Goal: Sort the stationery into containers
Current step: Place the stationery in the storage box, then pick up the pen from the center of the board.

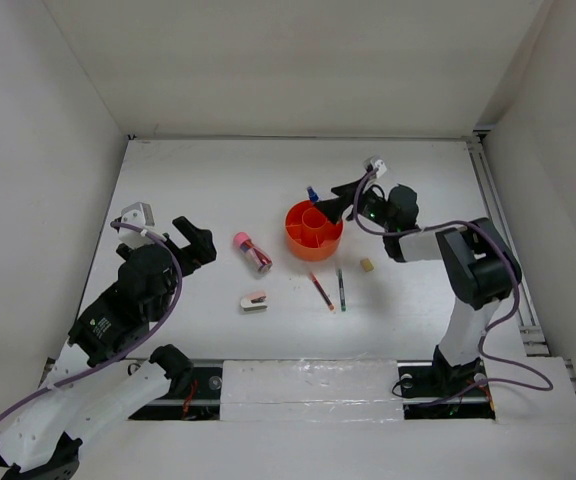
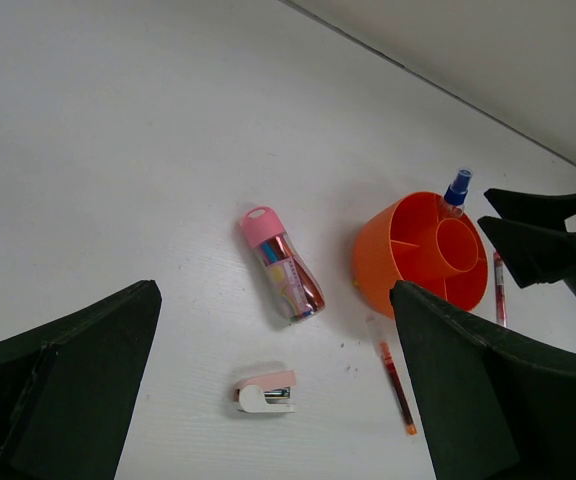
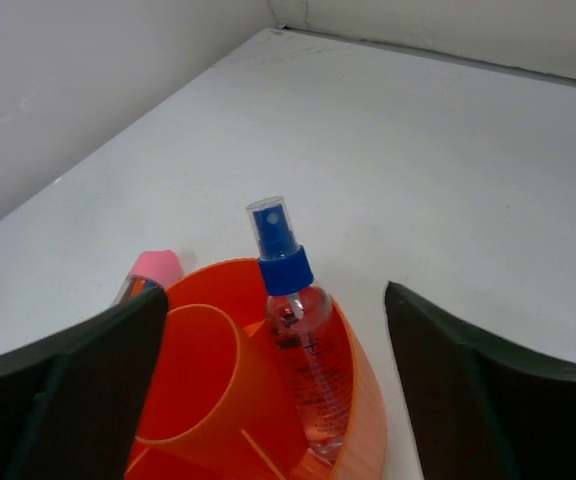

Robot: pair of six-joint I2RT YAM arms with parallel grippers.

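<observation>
Count: 1 orange tub (image 1: 313,230) and 7 stationery items, 1 in the tub and 6 loose on the table (image 1: 198,170).

- Blue-capped bottle (image 3: 303,350): 1, standing nearly upright in an outer compartment on the tub's far side, beside the central cup (image 3: 203,375).
- Pink-capped tube (image 1: 252,252): 1, lying flat left of the tub, near it but apart.
- Stapler-like piece (image 1: 254,301): 1, white and pink, near side of the tube, apart from it.
- Pens: 3, one of them right of the tub, under the right gripper. The red pen (image 1: 320,290) and the dark pen (image 1: 340,288) lie side by side on the near side of the tub, not touching. The red one is angled, the dark one nearly straight.
- Tan eraser (image 1: 366,265): 1, just right of the dark pen, off the tub's near-right side.

Right gripper (image 1: 333,200): at the tub's far-right rim, jaws spread wide, holding nothing. In its wrist view the bottle sits between the fingers (image 3: 68,390), clear of both.

Left gripper (image 1: 196,240): well left of the tube, jaws wide apart, holding nothing.
</observation>
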